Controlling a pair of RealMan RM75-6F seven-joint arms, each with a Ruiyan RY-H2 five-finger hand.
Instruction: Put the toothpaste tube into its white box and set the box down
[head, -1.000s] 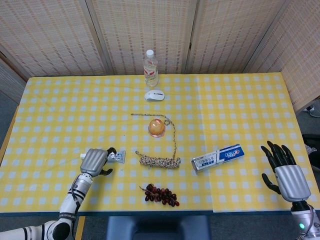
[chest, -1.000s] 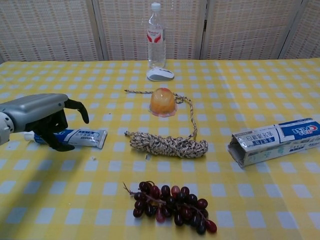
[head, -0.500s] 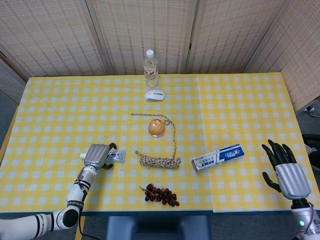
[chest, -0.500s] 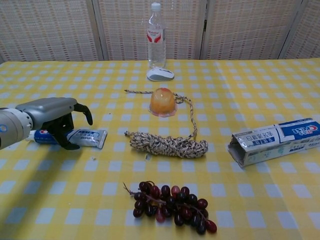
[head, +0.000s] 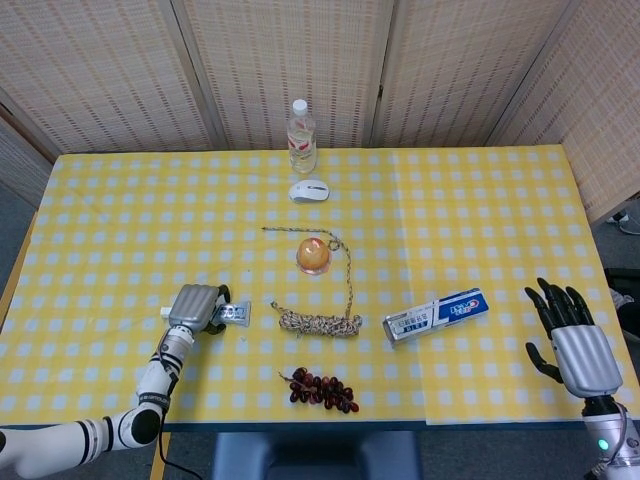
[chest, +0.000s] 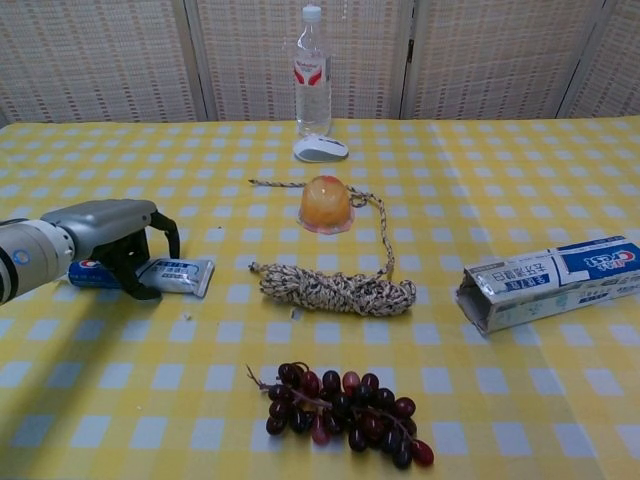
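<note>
The toothpaste tube (head: 233, 314) (chest: 172, 273) lies flat at the front left of the yellow checked table. My left hand (head: 194, 306) (chest: 105, 233) sits over its cap end, fingers curled down on the far side and thumb on the near side, gripping it. The white and blue box (head: 436, 315) (chest: 553, 281) lies on its side at the front right, its open end facing left. My right hand (head: 573, 346) hovers off the table's right front corner, fingers spread and holding nothing; the chest view does not show it.
Between tube and box lie a coiled rope (head: 318, 322) (chest: 336, 289) and a bunch of dark grapes (head: 322, 390) (chest: 340, 412). An orange jelly cup (head: 313, 256) (chest: 325, 204), a white mouse (head: 309, 190) and a water bottle (head: 301, 136) stand further back.
My left hand has slid forward and settled lower over the tube, its fingers curling in around it. The tube and box have not moved. The right hand has shifted slightly.
</note>
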